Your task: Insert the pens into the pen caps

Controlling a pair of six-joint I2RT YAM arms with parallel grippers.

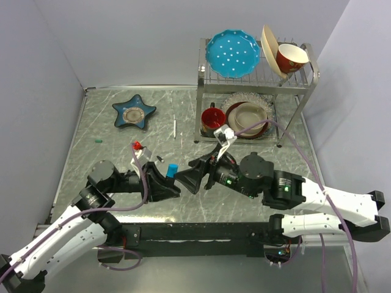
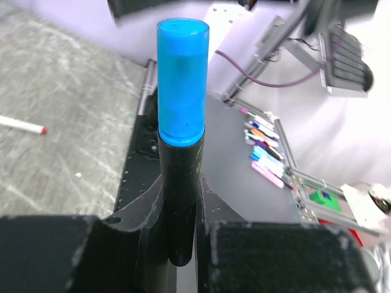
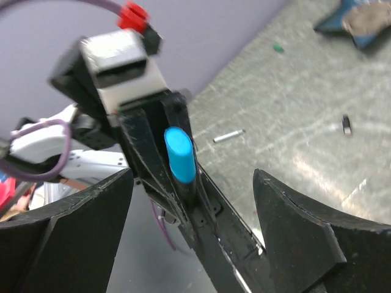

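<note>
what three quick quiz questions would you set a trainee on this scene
1. True or false: the left hand grips a black marker that has a blue cap on its top end.
2. The right hand is: A shut on the cap, B open, C out of view.
3. Fill in: the thin white pen lies on the table between the dish rack and the ___-shaped dish.

Key: 1 true; 2 B; 3 star.
</note>
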